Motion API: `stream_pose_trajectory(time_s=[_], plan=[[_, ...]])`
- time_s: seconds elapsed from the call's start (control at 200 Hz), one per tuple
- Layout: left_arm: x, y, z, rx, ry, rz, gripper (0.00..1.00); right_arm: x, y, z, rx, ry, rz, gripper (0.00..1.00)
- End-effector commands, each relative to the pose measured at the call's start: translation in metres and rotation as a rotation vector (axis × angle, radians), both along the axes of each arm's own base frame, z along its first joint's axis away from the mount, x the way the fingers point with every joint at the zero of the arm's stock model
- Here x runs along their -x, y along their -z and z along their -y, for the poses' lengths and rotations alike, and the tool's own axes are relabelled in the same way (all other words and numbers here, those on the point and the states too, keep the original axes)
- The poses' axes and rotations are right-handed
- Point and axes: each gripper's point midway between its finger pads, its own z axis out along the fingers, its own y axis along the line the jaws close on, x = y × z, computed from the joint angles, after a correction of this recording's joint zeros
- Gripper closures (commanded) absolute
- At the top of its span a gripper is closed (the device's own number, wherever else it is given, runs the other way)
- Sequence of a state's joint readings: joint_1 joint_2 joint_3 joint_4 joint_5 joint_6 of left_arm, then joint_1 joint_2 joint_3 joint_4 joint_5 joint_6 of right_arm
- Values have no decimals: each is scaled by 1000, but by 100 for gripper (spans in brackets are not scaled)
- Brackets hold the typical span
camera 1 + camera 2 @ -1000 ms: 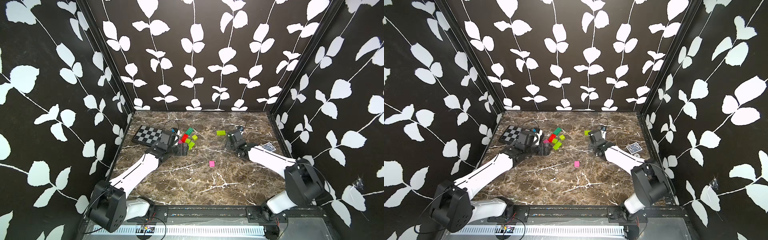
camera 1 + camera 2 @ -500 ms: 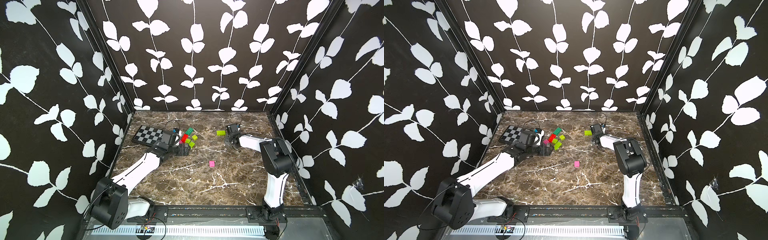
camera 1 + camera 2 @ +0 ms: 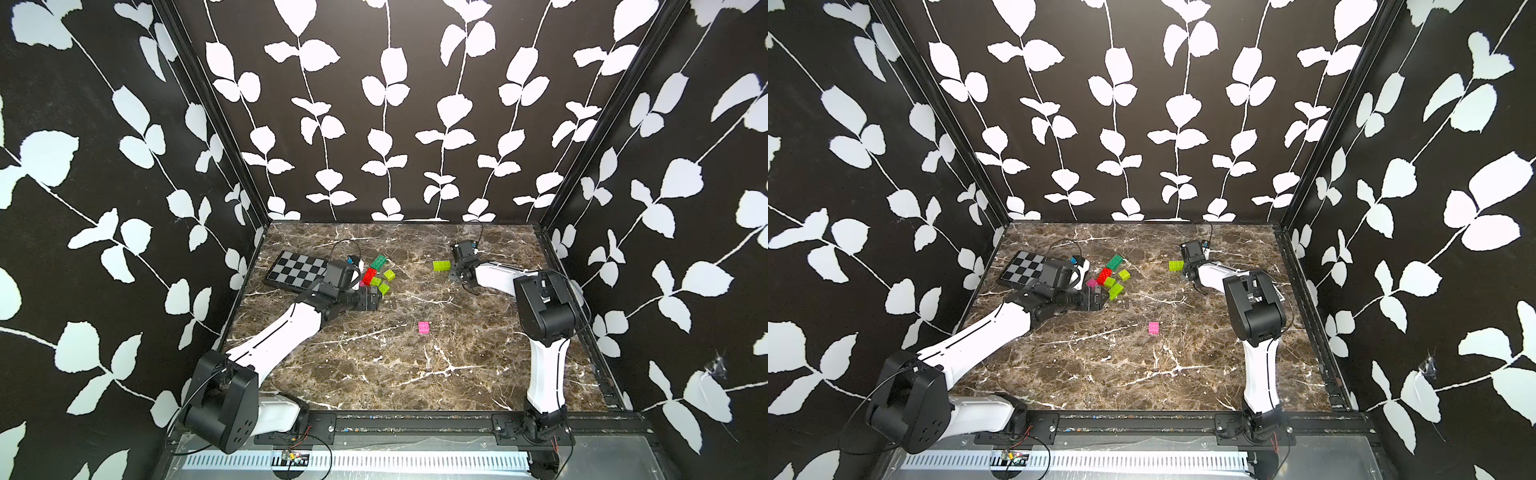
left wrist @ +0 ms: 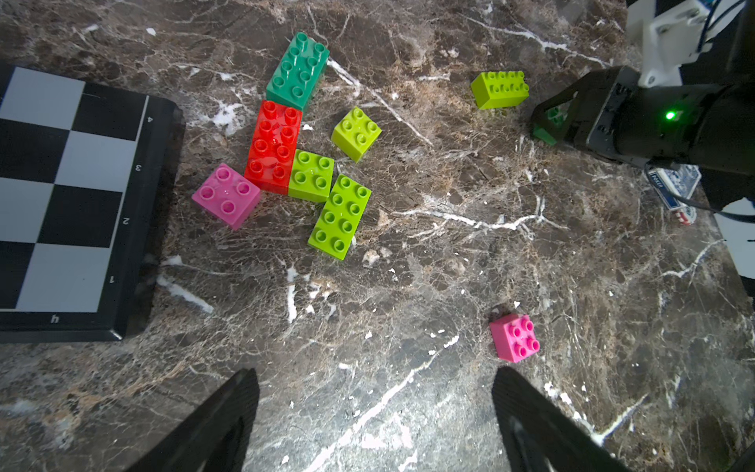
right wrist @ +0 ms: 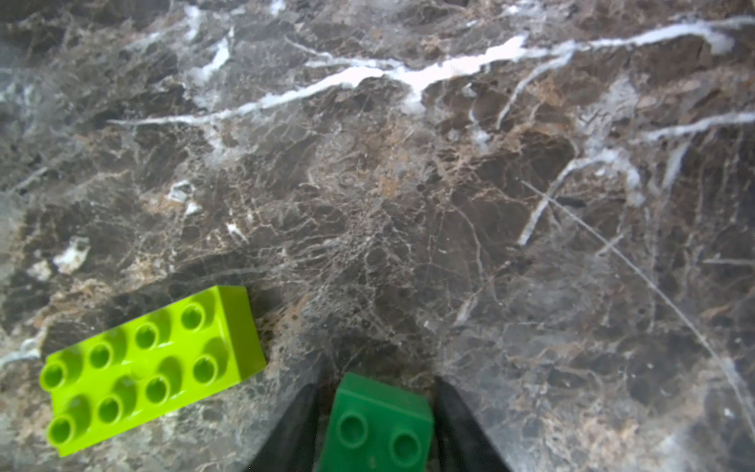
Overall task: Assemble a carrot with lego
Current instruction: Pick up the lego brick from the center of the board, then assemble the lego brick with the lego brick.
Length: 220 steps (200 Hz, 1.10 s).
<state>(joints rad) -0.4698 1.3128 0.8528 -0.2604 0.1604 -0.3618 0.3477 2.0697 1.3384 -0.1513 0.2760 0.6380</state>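
The right claw [image 5: 376, 382] is gripping a green brick [image 5: 380, 425] just beside a lime brick [image 5: 151, 367] on the surface [image 5: 408, 204]. The left claw [image 4: 374, 384] is hanging open near the loose lego [image 4: 271, 143]. Caution: an off-centre pinch may be letting it twist or slip.

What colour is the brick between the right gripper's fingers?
Green. The brick shows best in the right wrist view.
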Motion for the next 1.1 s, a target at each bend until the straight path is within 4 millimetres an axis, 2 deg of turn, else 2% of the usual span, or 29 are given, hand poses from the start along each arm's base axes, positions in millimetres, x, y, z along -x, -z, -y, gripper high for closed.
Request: stream_pose_trajectory(time_s=[0.0, 0.12, 0.14, 0.21, 0.33, 0.385, 0.405, 0.425, 0.575, 0.685, 0.77, 0.79, 0.805, 0.855, 1.095], plan=[[-2, -9, 4, 2, 19, 23, 8, -6, -4, 4, 23, -5, -1, 62], [2, -6, 1, -17, 22, 11, 8, 3, -31, 7, 43, -49, 32, 71], [3, -6, 0, -18, 21, 9, 8, 13, -28, 9, 42, -59, 17, 72], [8, -1, -3, -24, 20, -2, 8, 37, -42, 1, 5, -112, 23, 75], [16, 7, -6, -16, 15, -26, 8, 92, -59, -27, 15, -229, -1, 74], [19, 12, -6, -13, 10, -43, 8, 118, -60, -40, 10, -266, -14, 73], [21, 13, -6, -11, 14, -50, 9, 127, -55, -45, 13, -277, -29, 73], [22, 15, -7, -14, 11, -57, 9, 134, -63, -51, -5, -287, -11, 73], [29, 22, -11, -34, 15, -80, 9, 178, -60, -93, -45, -343, -20, 73], [31, 23, -14, -54, 20, -83, 9, 192, -57, -121, -42, -373, -12, 73], [32, 24, -15, -57, 19, -86, 9, 198, -53, -132, -23, -384, -16, 73], [32, 23, -15, -57, 19, -84, 9, 198, -54, -134, -26, -385, -12, 73], [32, 23, -15, -56, 19, -85, 9, 200, -46, -135, -12, -386, -31, 74], [33, 23, -15, -51, 17, -85, 9, 201, -40, -138, -9, -386, -40, 74], [34, 21, -15, -41, 15, -75, 9, 208, -29, -147, 6, -394, -58, 75]])
